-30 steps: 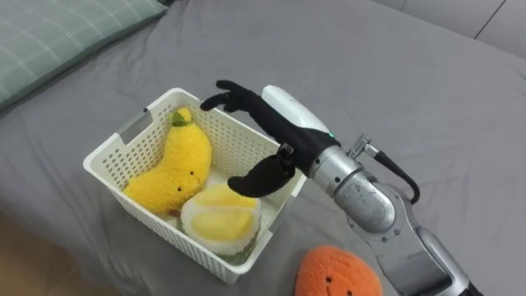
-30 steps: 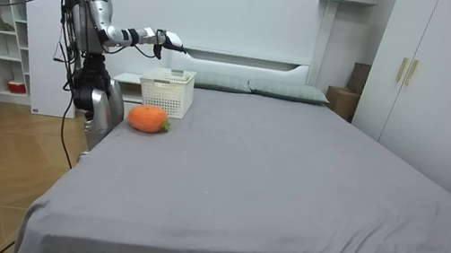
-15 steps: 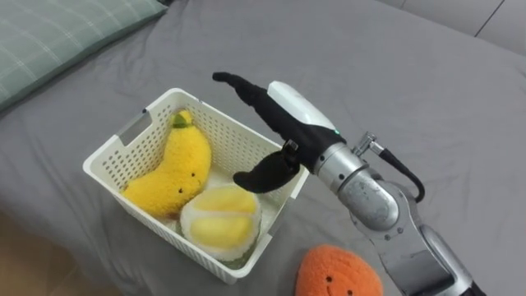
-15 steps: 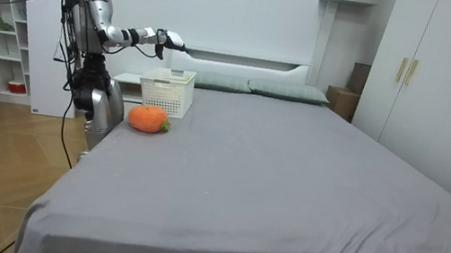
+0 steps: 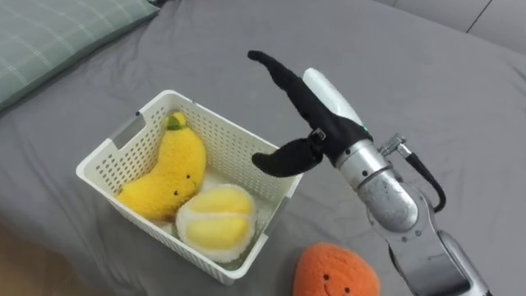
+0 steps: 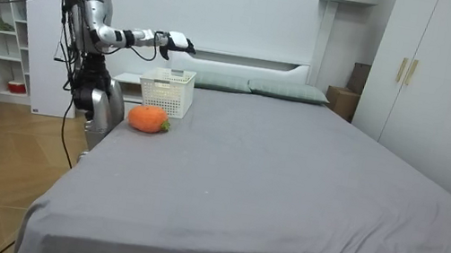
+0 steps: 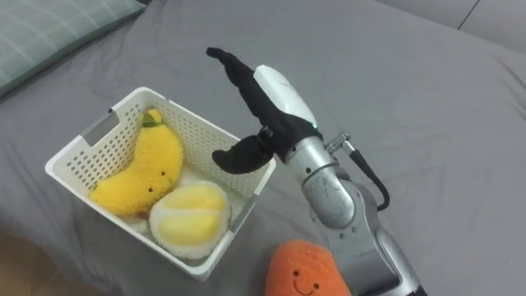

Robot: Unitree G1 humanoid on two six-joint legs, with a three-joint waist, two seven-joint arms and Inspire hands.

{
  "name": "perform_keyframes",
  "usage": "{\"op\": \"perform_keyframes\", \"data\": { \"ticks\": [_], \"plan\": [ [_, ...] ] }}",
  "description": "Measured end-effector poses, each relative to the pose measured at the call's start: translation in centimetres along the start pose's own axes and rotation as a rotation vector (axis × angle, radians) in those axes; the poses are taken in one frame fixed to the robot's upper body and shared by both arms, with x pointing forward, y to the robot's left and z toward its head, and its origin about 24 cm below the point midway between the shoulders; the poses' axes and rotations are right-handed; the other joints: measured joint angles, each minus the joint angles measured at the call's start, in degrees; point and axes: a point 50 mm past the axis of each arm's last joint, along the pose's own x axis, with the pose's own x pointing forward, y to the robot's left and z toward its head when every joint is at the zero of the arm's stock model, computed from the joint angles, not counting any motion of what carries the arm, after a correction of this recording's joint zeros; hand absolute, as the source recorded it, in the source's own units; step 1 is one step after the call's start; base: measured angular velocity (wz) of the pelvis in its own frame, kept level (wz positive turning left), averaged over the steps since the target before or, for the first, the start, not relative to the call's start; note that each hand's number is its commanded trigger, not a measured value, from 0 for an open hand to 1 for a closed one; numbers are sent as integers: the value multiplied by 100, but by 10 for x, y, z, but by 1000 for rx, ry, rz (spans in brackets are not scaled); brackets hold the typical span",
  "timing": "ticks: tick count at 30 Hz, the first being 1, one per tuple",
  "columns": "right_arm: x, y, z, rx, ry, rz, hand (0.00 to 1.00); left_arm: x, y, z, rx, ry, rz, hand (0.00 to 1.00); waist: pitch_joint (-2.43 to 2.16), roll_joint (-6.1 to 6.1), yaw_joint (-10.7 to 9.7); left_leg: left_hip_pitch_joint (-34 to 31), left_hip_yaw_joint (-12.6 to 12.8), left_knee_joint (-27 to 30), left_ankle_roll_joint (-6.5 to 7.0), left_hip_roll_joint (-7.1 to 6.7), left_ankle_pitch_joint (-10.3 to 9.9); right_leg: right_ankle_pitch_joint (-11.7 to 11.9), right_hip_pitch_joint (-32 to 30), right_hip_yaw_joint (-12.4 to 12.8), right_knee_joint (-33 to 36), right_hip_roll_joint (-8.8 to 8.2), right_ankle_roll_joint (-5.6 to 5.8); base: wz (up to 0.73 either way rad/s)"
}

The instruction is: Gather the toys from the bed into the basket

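The right robot hand point(image 5: 316, 123) hovers empty over the basket point(image 5: 111, 146), fingers straight, thumb apart. The orange plush toy point(image 5: 337, 271) lies on the bed point(image 5: 411, 66) at its six o'clock, seemingly roundish; its lower part is cropped.

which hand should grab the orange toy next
Right. The right hand is open and empty above the basket, and the orange toy lies on the bed just below that arm, beside the basket.
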Motion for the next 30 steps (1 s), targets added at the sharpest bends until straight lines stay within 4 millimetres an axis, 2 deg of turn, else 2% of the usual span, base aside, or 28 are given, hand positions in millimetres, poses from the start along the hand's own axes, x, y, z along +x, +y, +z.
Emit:
{"op": "perform_keyframes", "data": {
  "ticks": [2, 3, 6, 7, 8, 10, 12, 13, 16, 25, 30],
  "plan": [
    [-5, -2, -9, 17, 41, -17, 0, 0, 2, -3, -13, 10, 7, 0, 3, 9, -52, 3, 16, -19, 3, -1, -2, -2, -5, 38, 0, 0, 4, -6],
    [-8, -6, -15, 31, 63, -37, 0, -1, 2, -5, -16, 16, 10, 0, -5, 20, -143, -11, 16, -16, 4, -1, -3, -2, -7, 49, 2, -5, 4, 0],
    [-13, -19, -23, 42, 95, -106, 0, -2, 6, -9, -35, 18, 22, 0, -32, 43, -246, -28, 72, -5, 2, 12, -5, -4, -36, 134, 2, -15, 6, -10],
    [-15, -22, -27, 41, 112, -131, 0, -2, 7, -11, -41, 23, 30, 0, -54, 45, -306, 9, 94, -4, 0, 16, -5, -4, -31, 152, 2, -13, 6, -8],
    [-18, -22, -29, 43, 121, -138, 0, -2, 8, -13, -40, 28, 36, 0, -51, 63, -320, 26, 101, -3, -1, 17, -5, -4, -17, 152, 3, -12, 6, -11],
    [-28, -18, -39, 88, 167, -142, 0, -3, 8, -15, -47, 32, 57, 0, -131, 73, -373, 67, 170, -16, 1, 25, -5, -4, -4, 174, 6, -15, 7, -12],
    [-34, -15, -44, 128, 189, -144, 0, -3, 7, -15, -48, 35, 66, 0, -129, 84, -430, 83, 192, -14, 2, 25, -5, -4, 9, 179, 13, -16, 7, -7],
    [-36, -14, -45, 147, 195, -147, 0, -4, 6, -16, -50, 36, 68, 0, -104, 120, -490, 96, 198, -16, 3, 24, -5, -4, 13, 179, 14, -12, 8, -6],
    [-42, -15, -57, 184, 244, -173, 0, -5, 1, -19, -69, 51, 65, 0, -87, 155, -585, 125, 200, -15, 13, 21, -34, -8, 76, 186, 9, -12, 16, -1],
    [-65, -6, -97, 269, 432, -228, 0, -8, -4, -35, -64, 110, 56, 0, -99, 180, -708, 147, 226, 18, 14, 17, -60, -20, 96, 304, 7, 12, 35, -2],
    [-70, -3, -104, 273, 463, -230, 0, -8, -1, -37, -60, 111, 66, 0, -97, 189, -793, 143, 302, 18, 21, 23, -66, -25, 75, 351, 3, 8, 43, -6]
  ]
}}
